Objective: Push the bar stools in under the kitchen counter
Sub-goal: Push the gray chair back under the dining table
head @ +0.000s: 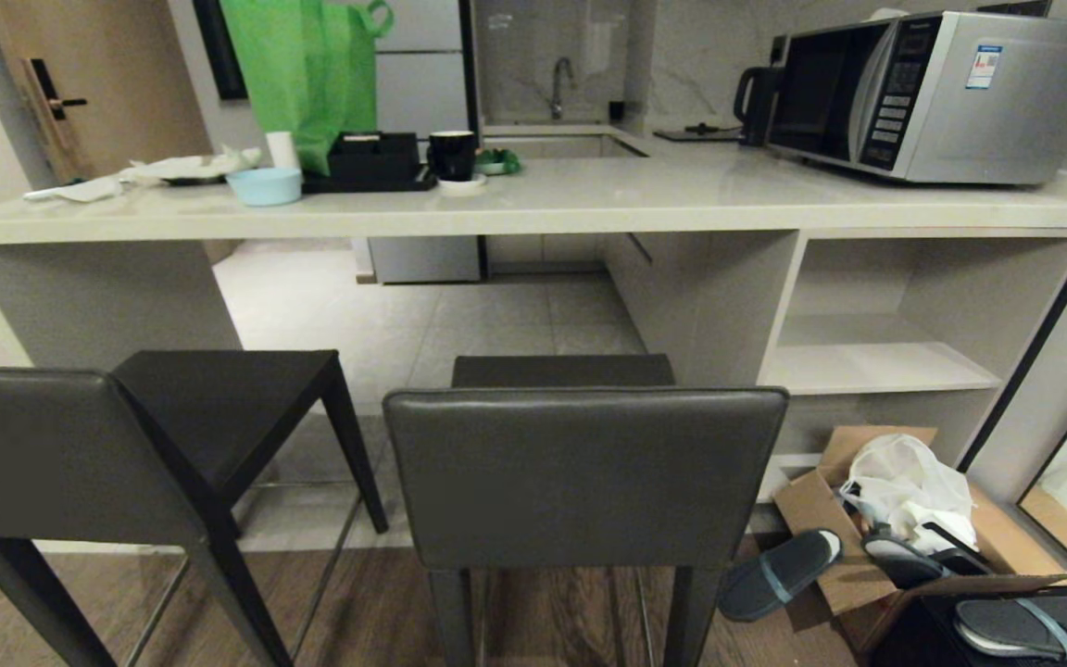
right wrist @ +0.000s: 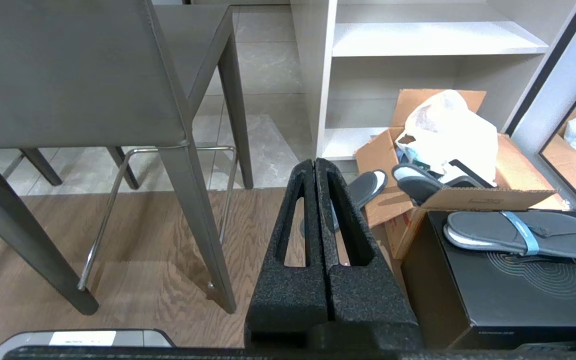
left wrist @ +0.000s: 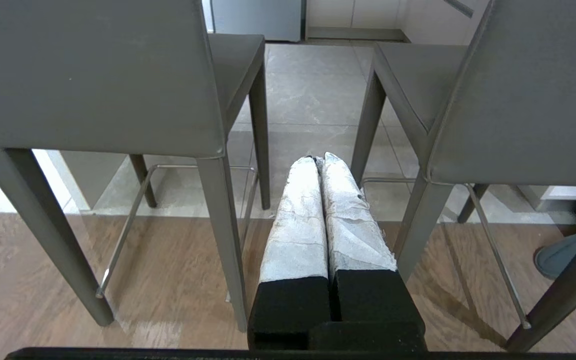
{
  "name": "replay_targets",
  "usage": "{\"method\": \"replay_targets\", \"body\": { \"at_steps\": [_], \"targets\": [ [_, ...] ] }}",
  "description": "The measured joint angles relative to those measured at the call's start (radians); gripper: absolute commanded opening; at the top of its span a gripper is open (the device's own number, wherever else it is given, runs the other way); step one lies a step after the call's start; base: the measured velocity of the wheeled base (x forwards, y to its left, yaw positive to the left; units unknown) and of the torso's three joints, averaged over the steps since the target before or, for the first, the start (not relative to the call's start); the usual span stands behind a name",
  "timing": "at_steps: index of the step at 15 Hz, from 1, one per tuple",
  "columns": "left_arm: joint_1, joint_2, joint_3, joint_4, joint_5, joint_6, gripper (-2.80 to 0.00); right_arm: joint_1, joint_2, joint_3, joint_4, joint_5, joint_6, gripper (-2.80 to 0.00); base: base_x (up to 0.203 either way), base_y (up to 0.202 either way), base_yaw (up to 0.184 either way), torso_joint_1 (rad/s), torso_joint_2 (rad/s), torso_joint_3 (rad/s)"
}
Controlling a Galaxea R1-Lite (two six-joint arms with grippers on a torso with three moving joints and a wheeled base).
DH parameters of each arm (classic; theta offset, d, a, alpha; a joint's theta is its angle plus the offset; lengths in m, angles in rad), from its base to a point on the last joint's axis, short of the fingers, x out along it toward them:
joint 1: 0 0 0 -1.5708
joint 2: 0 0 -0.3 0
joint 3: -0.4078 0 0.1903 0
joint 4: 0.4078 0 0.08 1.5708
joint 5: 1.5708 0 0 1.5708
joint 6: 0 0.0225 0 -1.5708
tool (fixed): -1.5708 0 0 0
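We face the kitchen counter (head: 589, 199), our table here, its pale slab running across the whole view with white shelves under its right end. A silver microwave (head: 932, 93) sits at the table's right end, a green bag (head: 307, 74) toward its far left. The two bar stools stand pulled out in front of the near edge, backrests toward us: the left stool (head: 52, 454) angled, the right stool (head: 584, 472) square-on, just left of the shelves. A cardboard box (head: 853, 519) with slippers lies on the floor below the shelves. Our left gripper (left wrist: 318, 160) is closed on nothing, low between the stools; our right gripper (right wrist: 315, 162) is likewise closed and empty, beside the right stool
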Motion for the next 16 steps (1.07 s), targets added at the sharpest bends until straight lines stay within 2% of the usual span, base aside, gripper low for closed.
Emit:
{"method": "replay_targets", "body": {
  "at_steps": [7, 16],
  "targets": [
    [-0.001, 0.0, 0.0, 0.0, 0.0, -0.001, -2.8, 0.0, 0.0, 0.0, 0.0, 0.0, 0.0, -2.8, 0.0, 0.023, -0.002, 0.001, 0.0, 0.0],
    [-0.001, 0.0, 0.0, 0.0, 0.0, -0.002, -2.8, 0.0, 0.0, 0.0, 0.0, 0.0, 0.0, -2.8, 0.0, 0.193, -0.002, 0.005, 0.0, 0.004]
  ]
}}
